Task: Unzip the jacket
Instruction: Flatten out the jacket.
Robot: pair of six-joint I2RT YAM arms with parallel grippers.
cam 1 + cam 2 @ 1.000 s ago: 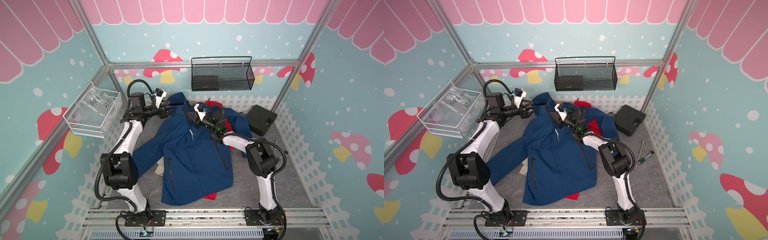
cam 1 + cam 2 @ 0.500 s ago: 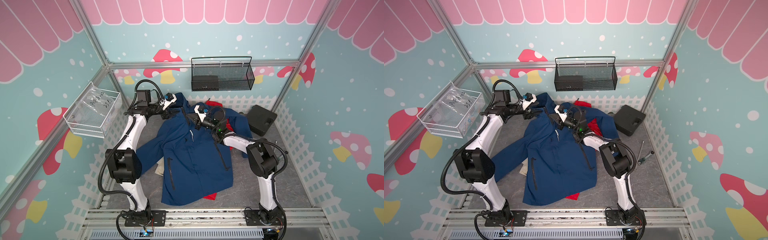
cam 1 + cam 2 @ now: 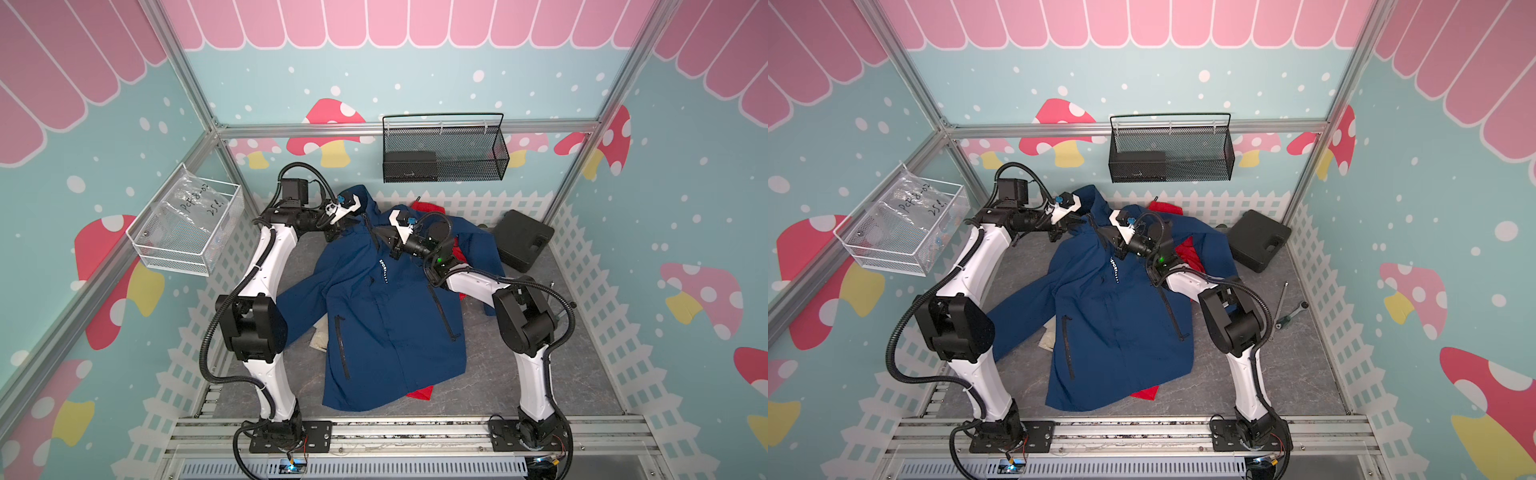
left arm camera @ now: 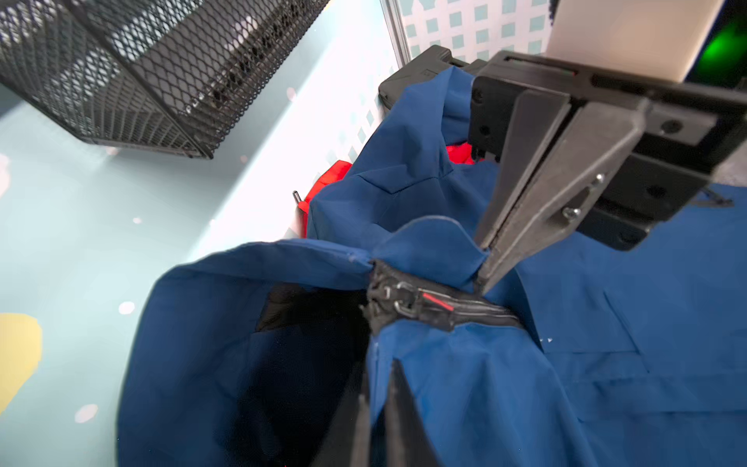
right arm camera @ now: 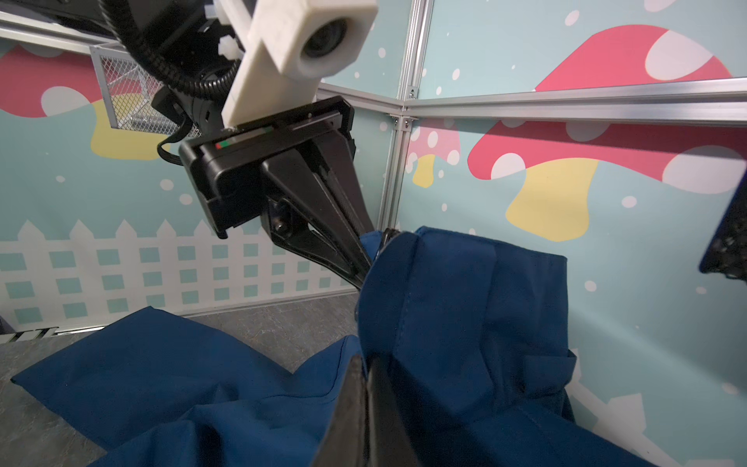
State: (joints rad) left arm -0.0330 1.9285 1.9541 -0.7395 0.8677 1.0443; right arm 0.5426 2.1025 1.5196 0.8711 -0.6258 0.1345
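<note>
A navy blue fabric jacket [image 3: 386,328] lies front-up in the middle of the grey mat [image 3: 540,374], hem toward 6 o'clock and collar lifted at 12 o'clock, with its front closed in both top views. The left gripper [image 3: 337,232] comes in from 10 o'clock and is clenched on the collar edge; the right wrist view shows its black fingers [image 5: 347,246] pinched together on the blue cloth. The right gripper [image 3: 375,232], just at 3 o'clock of the left one, is likewise clamped on a collar flap, its jaws pressed flat together in the left wrist view [image 4: 487,258]. Between the two grips sits the black zipper slider with a metal pull [image 4: 402,299], at the top of the zip. A red garment [image 3: 420,392] pokes out under the hem at 6 o'clock. A black mesh wire basket [image 3: 444,151] hangs on the wall at 12 o'clock, a white wire basket [image 3: 187,232] at 9 o'clock, and a black plastic case [image 3: 524,240] rests at 2 o'clock.
</note>
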